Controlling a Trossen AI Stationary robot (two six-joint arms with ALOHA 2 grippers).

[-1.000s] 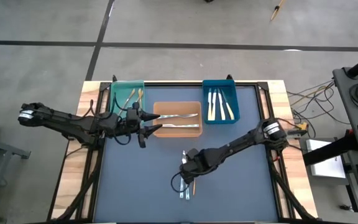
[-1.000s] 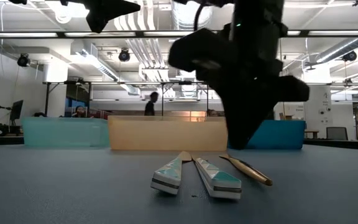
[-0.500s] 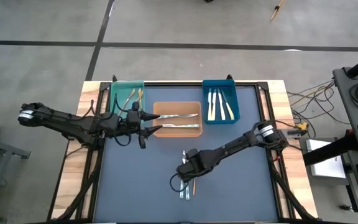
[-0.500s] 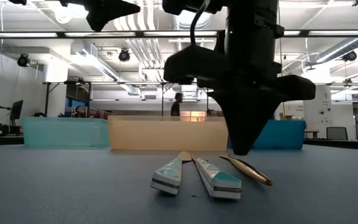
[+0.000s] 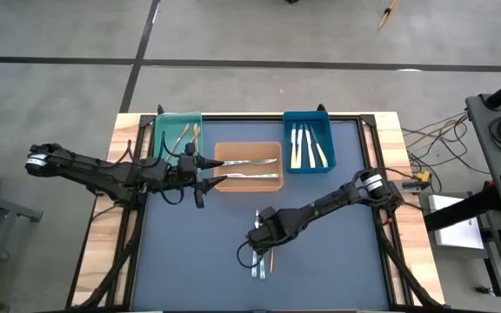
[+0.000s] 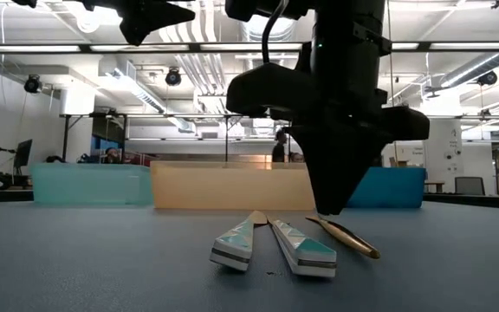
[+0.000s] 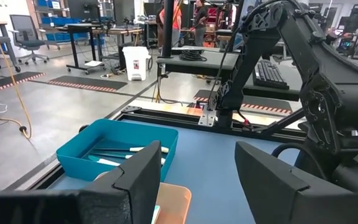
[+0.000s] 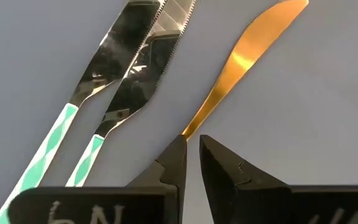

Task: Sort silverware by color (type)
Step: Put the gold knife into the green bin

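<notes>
Right pincer (image 8: 190, 163) low over a gold knife (image 8: 241, 65) near the tabletop's (image 5: 190, 261) front edge.

Its fingers stand slightly parted with the knife running under the left one, not between them. 2 teal-handled knives (image 8: 114, 68) lie just beside the gold one, handles fanned apart. The left pincer (image 5: 200, 171) hangs partly open, holding nothing, at the orange bin's (image 5: 247, 144) left end, where 2 silver pieces (image 5: 252, 162) lie. At the back edge, the teal bin (image 5: 162, 122) and blue bin (image 5: 320, 117) hold more silverware.
</notes>
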